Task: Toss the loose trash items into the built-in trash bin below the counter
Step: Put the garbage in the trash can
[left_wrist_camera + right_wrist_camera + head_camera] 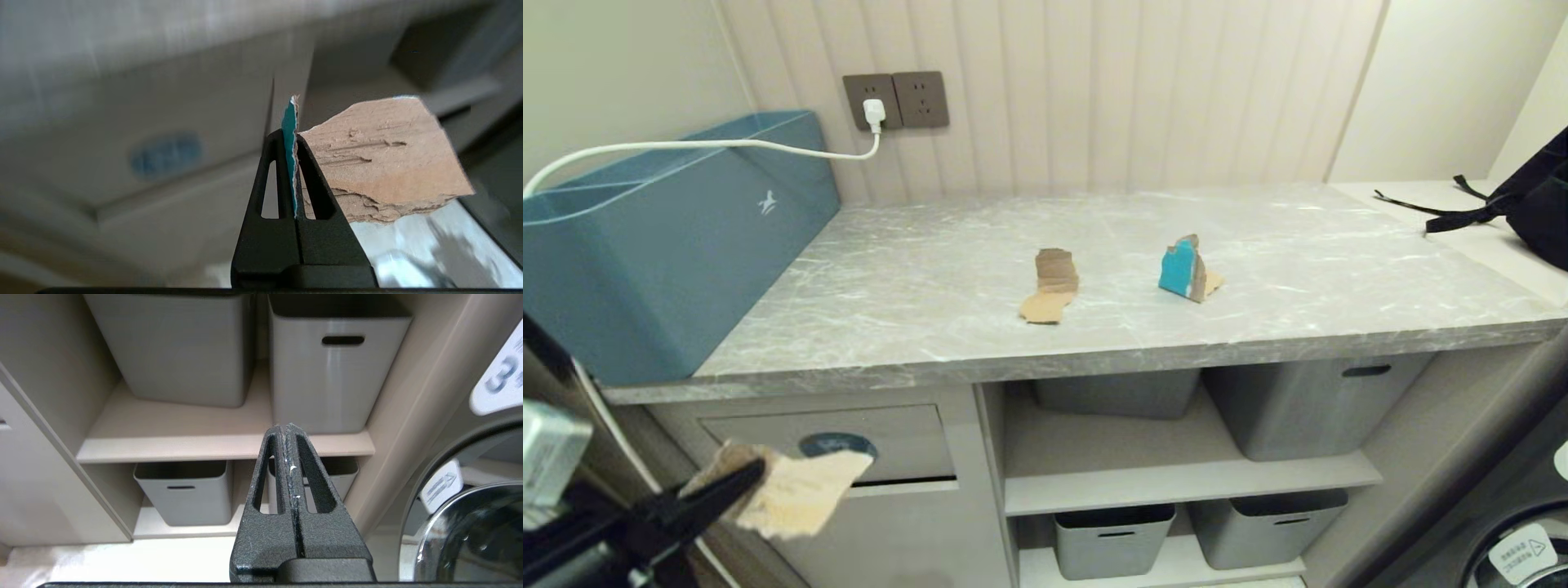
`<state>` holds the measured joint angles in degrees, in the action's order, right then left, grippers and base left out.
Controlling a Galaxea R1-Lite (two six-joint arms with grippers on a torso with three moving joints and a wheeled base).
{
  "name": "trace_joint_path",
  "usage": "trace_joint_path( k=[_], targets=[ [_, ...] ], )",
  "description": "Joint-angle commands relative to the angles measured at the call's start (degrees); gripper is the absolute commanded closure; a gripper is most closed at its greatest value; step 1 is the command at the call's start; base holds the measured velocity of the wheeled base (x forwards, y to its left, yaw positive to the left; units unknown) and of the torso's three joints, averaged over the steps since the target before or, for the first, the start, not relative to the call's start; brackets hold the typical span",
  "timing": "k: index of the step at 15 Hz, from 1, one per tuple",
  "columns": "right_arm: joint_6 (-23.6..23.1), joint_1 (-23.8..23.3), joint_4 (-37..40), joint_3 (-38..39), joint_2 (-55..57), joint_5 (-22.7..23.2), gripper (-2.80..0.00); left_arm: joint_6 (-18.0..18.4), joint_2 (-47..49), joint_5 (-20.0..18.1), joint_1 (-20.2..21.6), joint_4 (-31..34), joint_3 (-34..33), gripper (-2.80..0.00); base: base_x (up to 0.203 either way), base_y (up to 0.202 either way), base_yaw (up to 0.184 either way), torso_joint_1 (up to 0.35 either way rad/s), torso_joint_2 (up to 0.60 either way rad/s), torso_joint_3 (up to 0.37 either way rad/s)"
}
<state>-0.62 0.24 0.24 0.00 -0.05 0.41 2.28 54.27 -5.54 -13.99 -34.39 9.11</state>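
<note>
My left gripper [756,474] is shut on a torn brown cardboard scrap [796,490] and holds it below the counter [931,310], just in front of the built-in trash bin flap [907,441] with its blue oval sticker [837,445]. In the left wrist view the held scrap [384,163] shows a turquoise edge between the jaws of my left gripper [291,136], and the blurred sticker [165,154] lies ahead. Two more scraps lie on the counter: a plain brown scrap [1052,286] and a turquoise-faced scrap [1188,269]. My right gripper [286,428] is shut and empty, facing the shelves.
A large teal-blue box [662,245] stands on the counter's left with a white cable [727,145] over it. Grey storage bins [1307,408] fill the open shelves. A black bag [1535,204] lies far right. A washing machine door [470,539] is at lower right.
</note>
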Motion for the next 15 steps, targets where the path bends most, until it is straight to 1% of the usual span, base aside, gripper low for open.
trace_joint_path(
  k=[1,2,4,5,6,8,11,12,15],
  targets=[
    [0.01,0.02,-0.07,0.0,0.05,0.02,0.0,-5.36,-9.7,0.61,-0.07,4.8,-6.9,0.0,0.0,0.0,0.0,-0.207,0.47,0.263],
    [0.01,0.02,0.01,0.0,0.05,0.02,0.0,-9.71,-10.67,1.16,0.05,7.26,-8.12,0.0,0.0,0.0,0.0,-0.203,0.48,0.27],
    [0.01,0.02,-0.07,0.0,0.05,0.02,0.0,-15.86,-10.33,1.43,0.1,8.51,-8.36,0.0,0.0,0.0,0.0,-0.202,0.49,0.279],
    [0.01,0.02,-0.07,0.0,0.05,0.02,0.0,-17.86,-10.05,1.45,0.11,8.66,-8.18,0.0,0.0,0.0,0.0,-0.192,0.5,0.282],
    [0.01,0.02,-0.07,0.0,0.05,0.02,0.0,-20.63,-9.16,1.47,0.11,8.84,-7.66,0.0,0.0,0.0,0.0,-0.183,0.49,0.286],
    [0.01,0.02,-0.07,-0.08,0.05,0.02,0.0,-20.68,-5.54,1.64,0.11,9.12,-6.44,0.0,0.0,0.0,0.0,-0.185,0.48,0.292],
    [0.01,0.02,-0.07,0.0,0.05,0.02,0.0,-21.06,4.41,4.67,1.07,8.64,-3.54,0.0,0.0,0.0,0.0,-0.173,0.47,0.294],
    [0.01,0.02,-0.03,0.0,0.05,0.02,0.0,-21.21,7.95,5.35,1.95,7.28,-2.9,0.0,0.0,0.0,0.0,-0.166,0.47,0.297],
    [0.01,0.02,-0.07,0.0,0.05,0.02,0.0,-21.44,15.58,5.97,3.38,-0.75,-1.8,0.0,0.0,0.0,0.0,-0.146,0.46,0.309]
  ],
)
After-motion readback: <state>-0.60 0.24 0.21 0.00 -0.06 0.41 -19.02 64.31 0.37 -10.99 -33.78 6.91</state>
